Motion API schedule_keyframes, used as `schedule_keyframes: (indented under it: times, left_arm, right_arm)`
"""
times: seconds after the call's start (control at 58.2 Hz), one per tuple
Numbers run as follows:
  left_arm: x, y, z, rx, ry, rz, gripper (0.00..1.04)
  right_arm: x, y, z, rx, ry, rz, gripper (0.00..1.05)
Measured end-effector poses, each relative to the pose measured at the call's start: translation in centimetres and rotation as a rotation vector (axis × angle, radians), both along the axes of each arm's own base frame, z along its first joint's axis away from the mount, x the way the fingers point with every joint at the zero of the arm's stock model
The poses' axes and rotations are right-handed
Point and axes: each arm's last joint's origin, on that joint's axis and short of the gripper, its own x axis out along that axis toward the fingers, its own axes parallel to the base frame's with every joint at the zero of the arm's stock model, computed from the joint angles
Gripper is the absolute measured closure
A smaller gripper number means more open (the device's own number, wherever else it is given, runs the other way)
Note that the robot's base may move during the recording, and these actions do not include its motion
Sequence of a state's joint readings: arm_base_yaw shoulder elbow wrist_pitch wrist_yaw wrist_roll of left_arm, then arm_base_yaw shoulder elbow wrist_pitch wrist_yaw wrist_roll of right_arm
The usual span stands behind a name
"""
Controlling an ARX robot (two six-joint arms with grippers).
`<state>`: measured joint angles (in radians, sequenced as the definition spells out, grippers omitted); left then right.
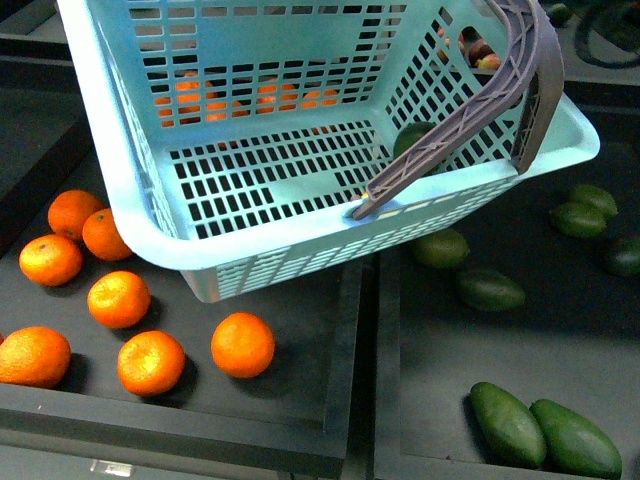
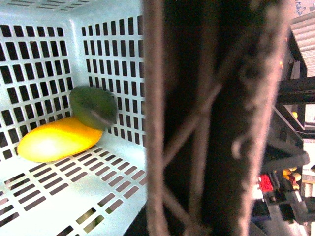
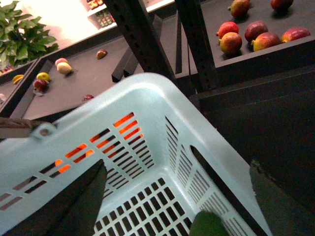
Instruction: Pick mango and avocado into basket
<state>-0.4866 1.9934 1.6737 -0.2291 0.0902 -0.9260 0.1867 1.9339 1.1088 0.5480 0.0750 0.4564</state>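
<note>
The light teal basket [image 1: 300, 240] hangs tilted above the black trays. Its grey-brown handle [image 1: 480, 100] is swung up on the right. My left gripper is shut on the basket handle [image 2: 206, 123], which fills the left wrist view and hides the fingers. Inside the basket, the yellow-orange mango [image 2: 56, 140] lies in a corner with the dark green avocado [image 2: 93, 107] against it. The avocado also shows in the front view [image 1: 410, 135] and in the right wrist view [image 3: 209, 225]. My right gripper [image 3: 179, 206] is open and empty over the basket's inside [image 3: 147, 147], just above the avocado.
Several oranges [image 1: 150, 362] lie on the left tray under and beside the basket. Loose avocados [image 1: 545, 428] lie on the right tray. A raised divider [image 1: 365, 380] separates the trays. Red fruits [image 3: 256, 34] sit on a far shelf behind dark posts [image 3: 142, 34].
</note>
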Motion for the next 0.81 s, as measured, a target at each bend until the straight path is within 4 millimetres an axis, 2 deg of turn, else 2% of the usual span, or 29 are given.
schedule_keyframes:
  times: [0.086, 0.189, 0.223, 0.309, 0.361, 0.481, 0.533, 0.602, 0.808]
  left_arm:
    - [0.0, 0.0, 0.0, 0.001, 0.000, 0.000, 1.00]
    - [0.0, 0.0, 0.0, 0.001, 0.000, 0.000, 1.00]
    - [0.0, 0.0, 0.0, 0.002, -0.001, 0.001, 1.00]
    - [0.1, 0.1, 0.0, 0.002, 0.000, 0.002, 1.00]
    - [0.0, 0.1, 0.0, 0.001, 0.000, 0.002, 1.00]
    - [-0.1, -0.2, 0.0, -0.006, 0.004, -0.012, 1.00]
    - [-0.1, -0.2, 0.0, -0.009, 0.007, -0.010, 1.00]
    - [0.0, -0.1, 0.0, -0.006, 0.005, -0.004, 1.00]
    - [0.0, 0.0, 0.0, -0.001, 0.001, 0.000, 1.00]
  right_arm:
    - [-2.3, -2.0, 0.1, -0.008, 0.022, -0.017, 0.08]
    - [-6.0, -4.5, 1.0, -0.163, -0.176, -0.058, 0.23]
    - [-8.0, -5.3, 1.5, -0.235, -0.258, -0.076, 0.31]
    - [-10.8, -6.0, 1.7, -0.328, -0.319, -0.081, 0.44]
    - [-11.9, -6.0, 1.4, -0.353, -0.319, -0.072, 0.51]
    - [-15.5, -6.4, -0.6, -0.398, -0.269, -0.034, 0.79]
    - [-16.7, -7.1, -0.7, -0.405, -0.274, -0.029, 0.92]
    - [-17.7, -7.5, -0.7, -0.409, -0.280, -0.048, 1.02]
    - [-20.4, -7.5, -1.2, -0.414, -0.279, -0.049, 1.02]
